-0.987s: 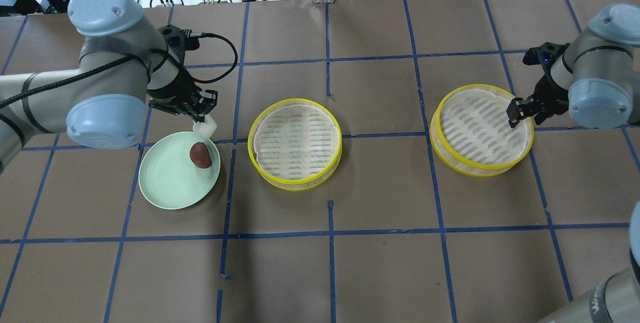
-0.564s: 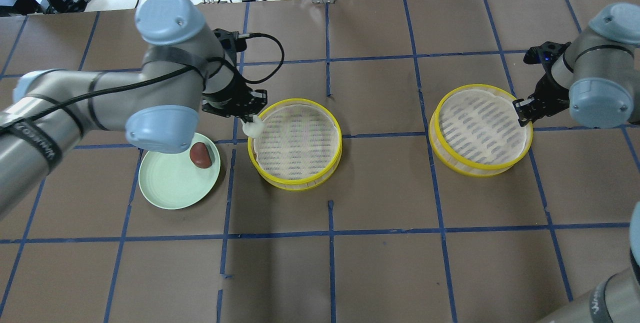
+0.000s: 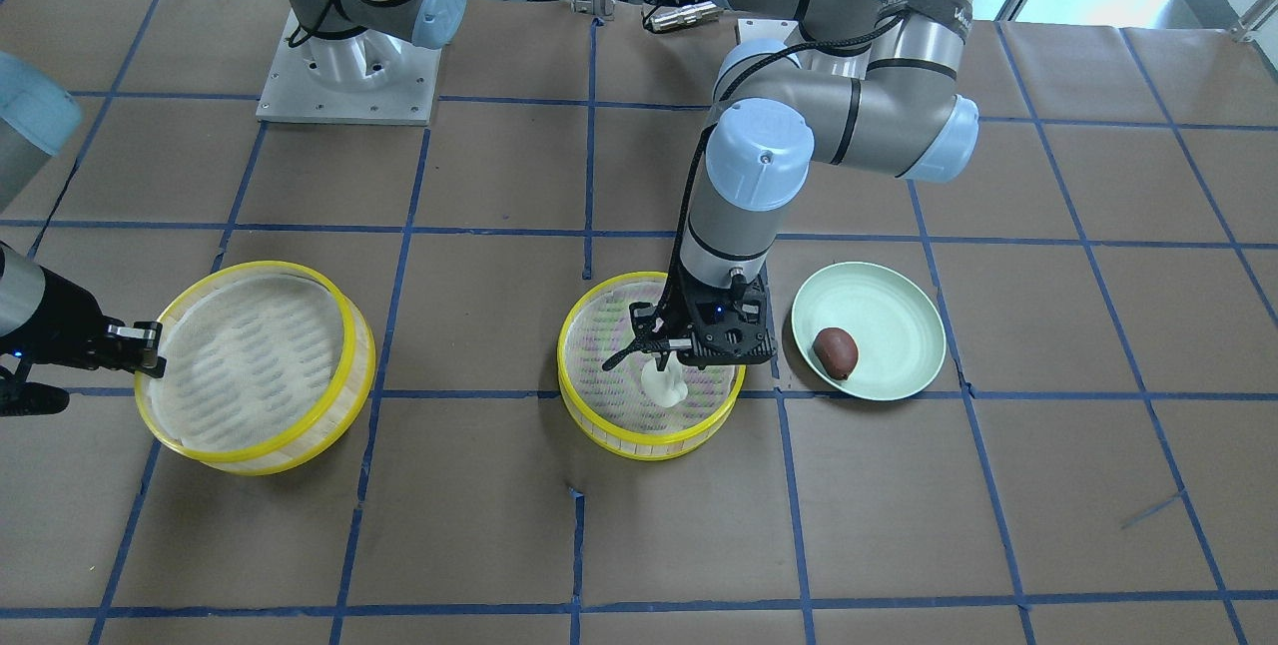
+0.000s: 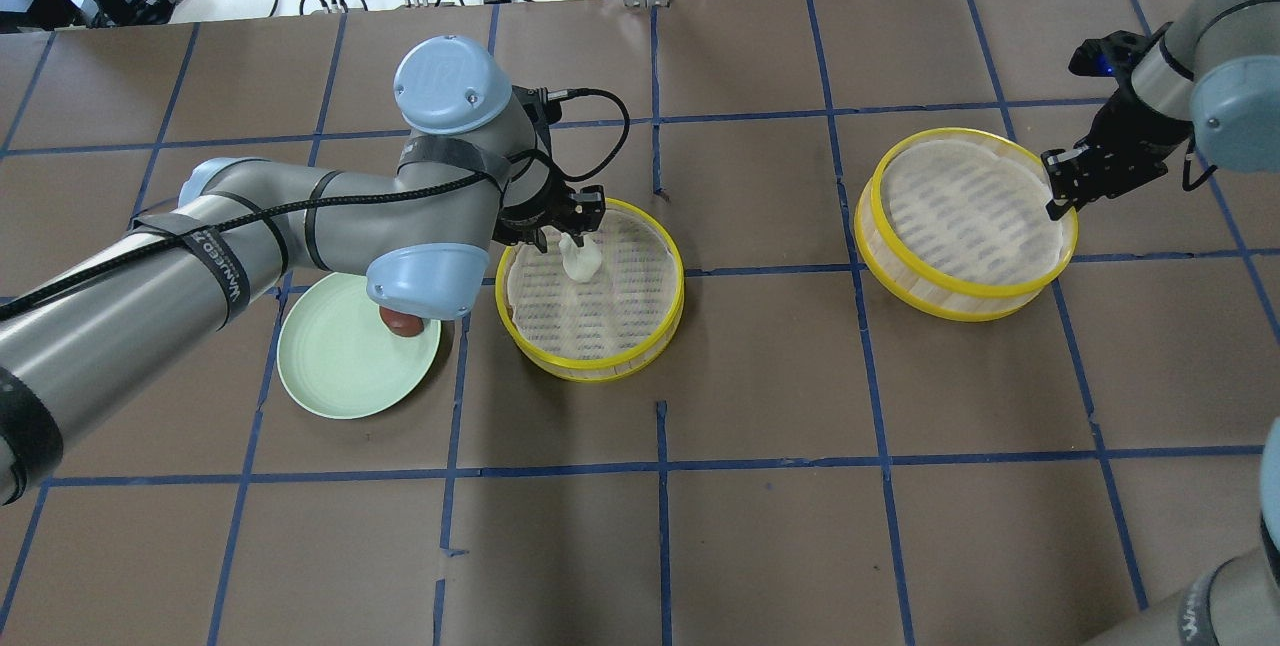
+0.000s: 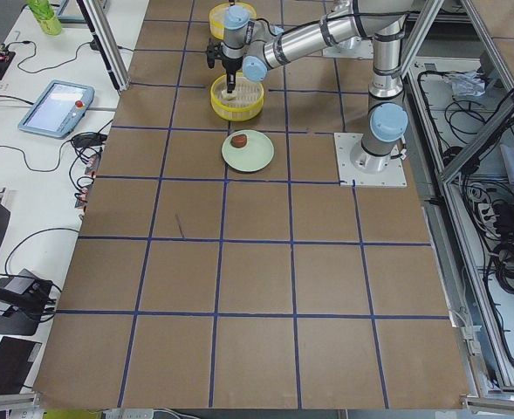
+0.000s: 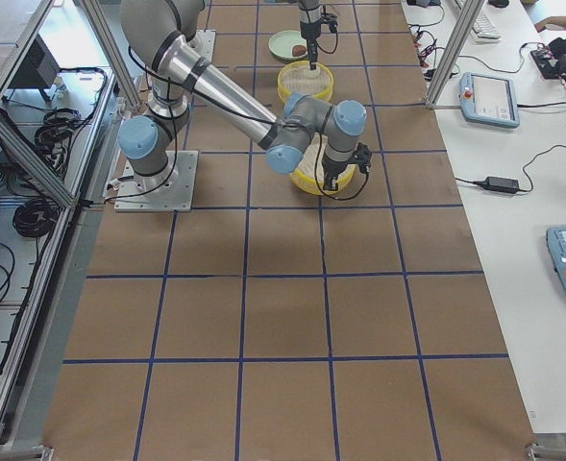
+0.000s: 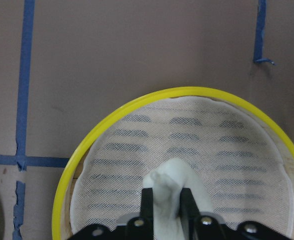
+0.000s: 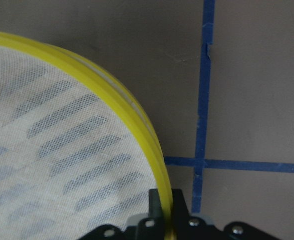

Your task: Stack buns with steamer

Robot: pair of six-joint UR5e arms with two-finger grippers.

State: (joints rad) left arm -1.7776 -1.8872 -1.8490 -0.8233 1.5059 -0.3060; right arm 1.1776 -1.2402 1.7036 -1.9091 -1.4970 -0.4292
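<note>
Left gripper (image 7: 166, 211): jaws opening to let go of the white bun (image 7: 169, 184), one finger on each side. The soft bun bulges out past the fingertips. In the overhead view the gripper points down over the middle steamer (image 4: 600, 363). The bun is inside the yellow rim, a little toward 11 o'clock from centre, above the white mesh liner (image 7: 226, 150). Whether the bun's lower end touches the liner cannot be determined.

Right gripper (image 8: 166, 205): jaws nearly closed, pinching the yellow rim of the right steamer (image 4: 960, 301), one finger inside the wall and one outside. In the overhead view the grip sits at about 2 o'clock on that rim. This steamer's base is off the table (image 4: 800, 526) on the gripped side.

Brown bun (image 3: 836, 351): lies untouched on the pale green plate (image 4: 335, 381), at about 2 o'clock on the plate in the overhead view, partly hidden there by the left arm's joint. The plate stands at 8 o'clock from the middle steamer; the right steamer is well apart at 3 o'clock.
</note>
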